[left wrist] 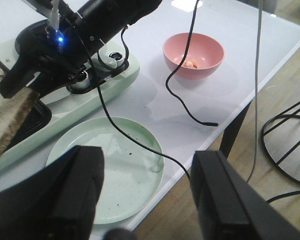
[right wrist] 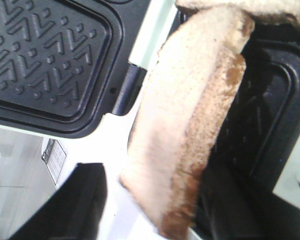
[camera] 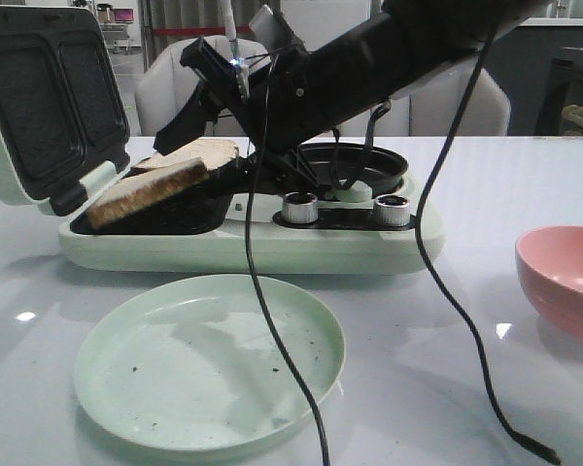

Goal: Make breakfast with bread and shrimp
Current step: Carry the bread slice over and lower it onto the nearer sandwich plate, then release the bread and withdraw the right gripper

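Note:
Two bread slices lie in the open sandwich maker's left tray: a front slice, tilted, and a back slice. My right gripper reaches down to them. In the right wrist view it is open astride the end of one slice; the slice leans on one finger with a gap to the other. My left gripper is open and empty above the green plate. The shrimp lies in the pink bowl.
The pale green sandwich maker has its lid raised at the left, two knobs and a round pan at the right. The plate sits in front, the pink bowl to the right. A loose black cable trails across the table.

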Controlling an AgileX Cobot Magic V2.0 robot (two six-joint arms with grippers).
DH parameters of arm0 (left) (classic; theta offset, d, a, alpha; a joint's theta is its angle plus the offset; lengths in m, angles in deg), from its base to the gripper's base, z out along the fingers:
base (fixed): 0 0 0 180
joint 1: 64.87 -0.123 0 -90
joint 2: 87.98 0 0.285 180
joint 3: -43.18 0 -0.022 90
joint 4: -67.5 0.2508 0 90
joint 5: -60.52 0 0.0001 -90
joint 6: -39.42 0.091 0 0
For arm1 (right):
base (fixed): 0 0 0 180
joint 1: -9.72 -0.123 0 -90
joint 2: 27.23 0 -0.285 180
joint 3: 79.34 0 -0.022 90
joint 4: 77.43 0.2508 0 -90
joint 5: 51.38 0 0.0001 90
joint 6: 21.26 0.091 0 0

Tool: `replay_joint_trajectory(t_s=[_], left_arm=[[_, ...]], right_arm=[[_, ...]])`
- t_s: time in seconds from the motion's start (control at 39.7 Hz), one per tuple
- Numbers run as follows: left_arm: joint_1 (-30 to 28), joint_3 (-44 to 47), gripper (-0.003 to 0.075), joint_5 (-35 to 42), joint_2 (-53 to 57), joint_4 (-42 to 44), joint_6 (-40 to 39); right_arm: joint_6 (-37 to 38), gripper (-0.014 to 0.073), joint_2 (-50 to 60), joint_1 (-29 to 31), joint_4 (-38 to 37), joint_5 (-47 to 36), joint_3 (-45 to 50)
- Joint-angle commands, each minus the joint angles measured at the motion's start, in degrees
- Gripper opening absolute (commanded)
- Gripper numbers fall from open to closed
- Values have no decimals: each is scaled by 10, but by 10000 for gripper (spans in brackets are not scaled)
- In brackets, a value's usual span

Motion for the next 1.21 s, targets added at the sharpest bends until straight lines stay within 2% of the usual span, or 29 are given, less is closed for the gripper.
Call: replay_joint_trajectory(t_s=[0.0,0.18,0.3,0.45,0.55,0.73,0.88,1.01,1.18], left_arm=[[4,-17,438,47,2,1,-1],[4,-17,438,47,2,1,-1],[4,-17,438,47,2,1,-1],[4,-17,438,47,2,1,-1],[4,-17,438,47,2,1,-1],[4,-17,438,47,2,1,-1],[4,-17,438,47,2,1,-1],[4,-15,438,47,2,1,-1],[4,-15,438,47,2,1,-1]], right_arm=[[-8,579,38,0,37,22,-21],[-8,580,59,6,29,24,-21],[-8,580,95,8,-48,20,-21],[28,577,157,8,-192,20,-21],[109,563,207,8,-309,29,-21],[268,547,305,7,-553,102,-13],[372,547,385,7,-711,145,44],[408,547,455,7,-774,150,129],[411,547,554,7,-781,140,259]])
